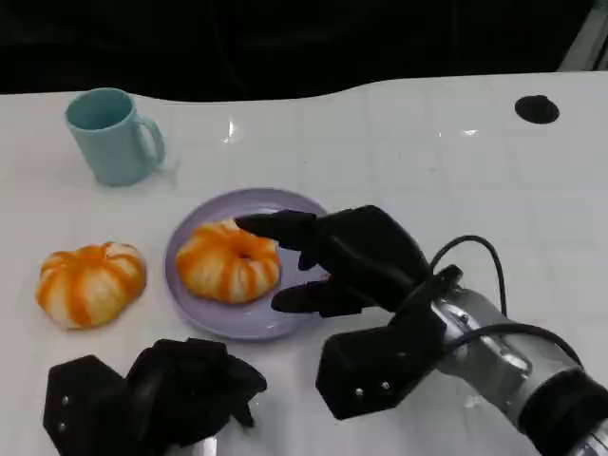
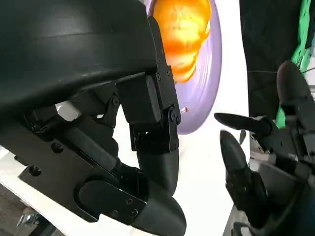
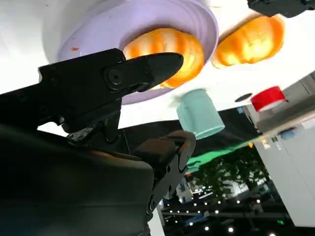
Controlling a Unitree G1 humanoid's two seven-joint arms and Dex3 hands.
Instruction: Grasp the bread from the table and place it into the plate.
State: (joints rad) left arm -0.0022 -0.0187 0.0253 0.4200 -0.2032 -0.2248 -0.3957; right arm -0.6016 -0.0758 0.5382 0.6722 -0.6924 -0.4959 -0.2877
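Striped bread [image 1: 228,261] lies in the lilac plate [image 1: 285,318], right hand [image 1: 342,256] spread empty beside it; second bun [image 1: 90,282] and teal mug [image 1: 112,136] on the surface [image 1: 427,161]; left hand [image 1: 185,389] curled, empty.

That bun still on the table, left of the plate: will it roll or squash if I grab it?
The bun looks domed with what seems a flat underside, so it probably stays put rather than rolling. Its puffed, ridged crust suggests soft and light; a firm squeeze may dent it. The surface looks glossy, perhaps slightly slick.
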